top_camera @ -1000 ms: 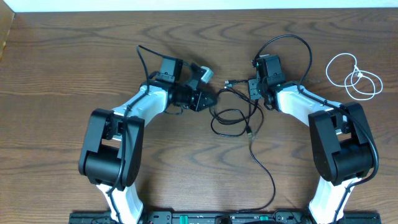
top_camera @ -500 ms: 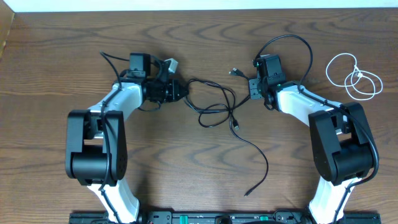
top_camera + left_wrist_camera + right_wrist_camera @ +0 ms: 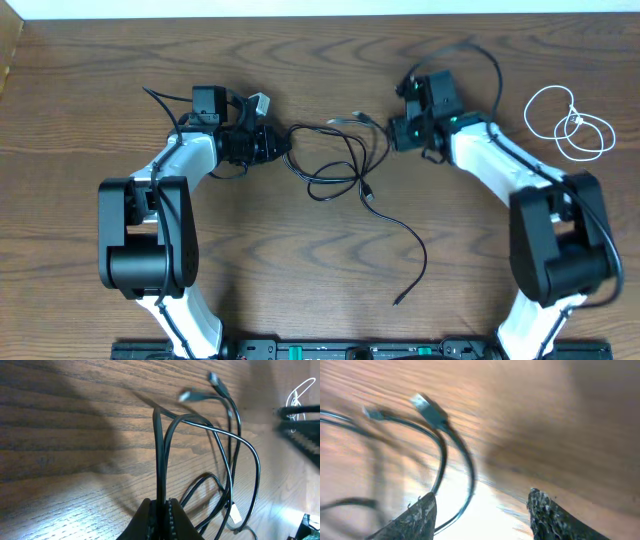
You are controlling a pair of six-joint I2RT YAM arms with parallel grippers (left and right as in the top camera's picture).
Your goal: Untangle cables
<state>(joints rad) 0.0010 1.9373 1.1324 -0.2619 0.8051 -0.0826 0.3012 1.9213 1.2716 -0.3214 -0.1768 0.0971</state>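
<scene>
The black cable (image 3: 345,170) lies in loose loops at the table's middle, with a tail running down to a plug near the front. My left gripper (image 3: 283,145) is shut on a strand of the black cable (image 3: 161,460) at the loops' left end. The white cable (image 3: 568,122) lies coiled at the far right, apart from the black one. It shows faintly in the left wrist view (image 3: 300,392). My right gripper (image 3: 393,133) is open, just right of the black cable's plug ends (image 3: 427,407). Nothing is between its fingers (image 3: 420,515).
Thick black robot cables arc behind both arms (image 3: 480,65). The wooden table's far edge (image 3: 320,14) runs along the top. Both arm bases stand at the front left and front right.
My left gripper has pulled the black cable leftward, dragging its loops and tail along. My right gripper has risen, opened a little wider and shifted slightly left.
</scene>
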